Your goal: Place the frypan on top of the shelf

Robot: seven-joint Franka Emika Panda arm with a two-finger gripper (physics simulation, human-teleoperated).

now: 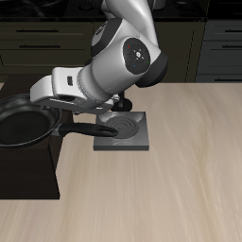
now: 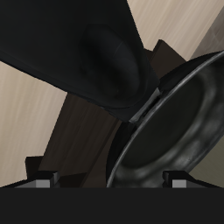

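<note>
The glossy black frypan point(image 1: 19, 119) lies on the flat top of the dark brown shelf point(image 1: 28, 175), near the table's side edge. Its long handle point(image 1: 80, 129) points toward the stove plate. In the wrist view the pan's round rim point(image 2: 179, 114) shows over the shelf top point(image 2: 79, 144), and a blurred black shape very close to the camera covers much of the picture. My gripper point(image 1: 59, 117) hovers behind the place where the handle joins the pan. Its fingertips point(image 2: 39, 181) stand wide apart with nothing pinched between them, and the gripper point(image 2: 109, 181) is open.
The square grey burner plate with a spiral coil point(image 1: 125, 132) sits on the light wooden table point(image 1: 180, 180) beside the shelf, under my arm. Dark drawer cabinets with handles point(image 1: 43, 38) line the back.
</note>
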